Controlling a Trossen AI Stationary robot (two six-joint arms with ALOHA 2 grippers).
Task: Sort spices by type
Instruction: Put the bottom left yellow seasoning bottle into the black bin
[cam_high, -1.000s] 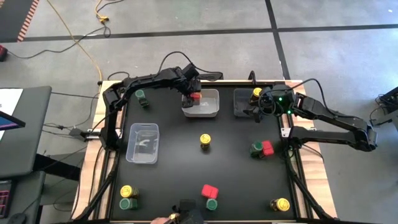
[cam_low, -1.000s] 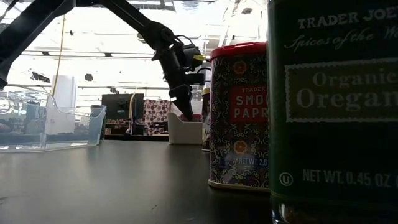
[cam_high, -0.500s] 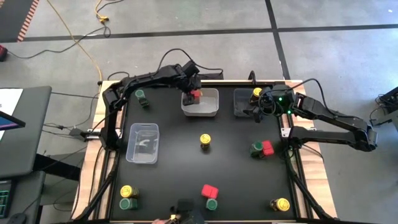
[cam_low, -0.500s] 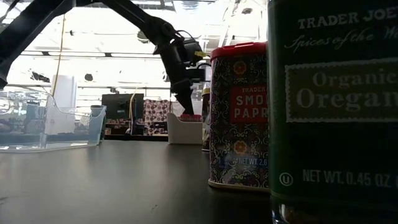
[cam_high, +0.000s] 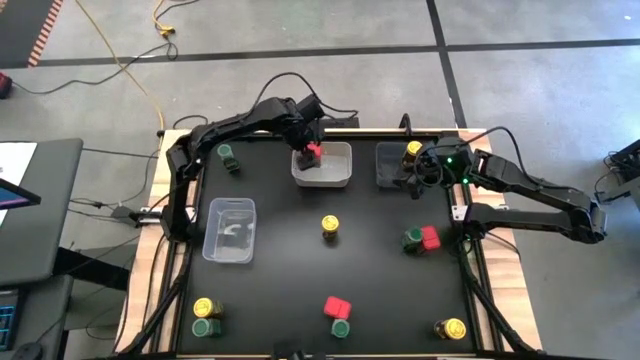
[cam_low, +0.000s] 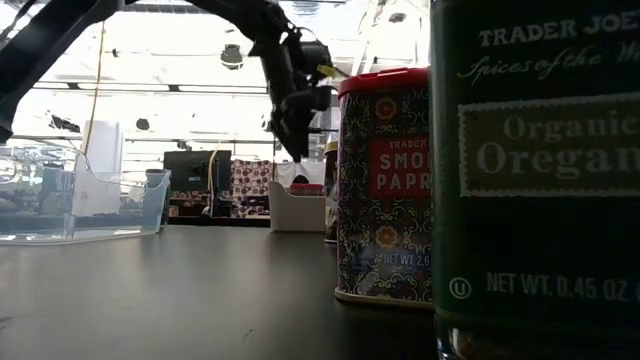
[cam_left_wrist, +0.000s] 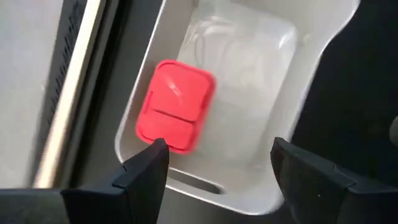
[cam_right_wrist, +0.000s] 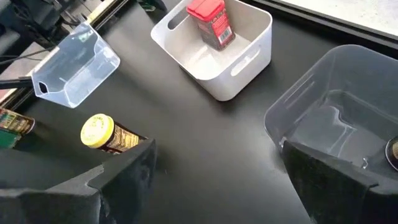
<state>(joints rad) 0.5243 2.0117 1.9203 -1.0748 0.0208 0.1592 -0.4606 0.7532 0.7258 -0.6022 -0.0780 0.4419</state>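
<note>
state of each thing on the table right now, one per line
left gripper: open, empty, above the white tray
right gripper: open, empty, over the far right clear tray
red box: upright in the white tray, released
far right clear tray: holds one yellow-lidded jar
left clear tray: holds no spice
middle yellow-lidded jar: on the table, unsorted

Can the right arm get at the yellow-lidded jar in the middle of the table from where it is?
Probably yes. The right gripper, fingers open and empty, hangs by the clear tray; bare table lies between it and the yellow-lidded jar.
</note>
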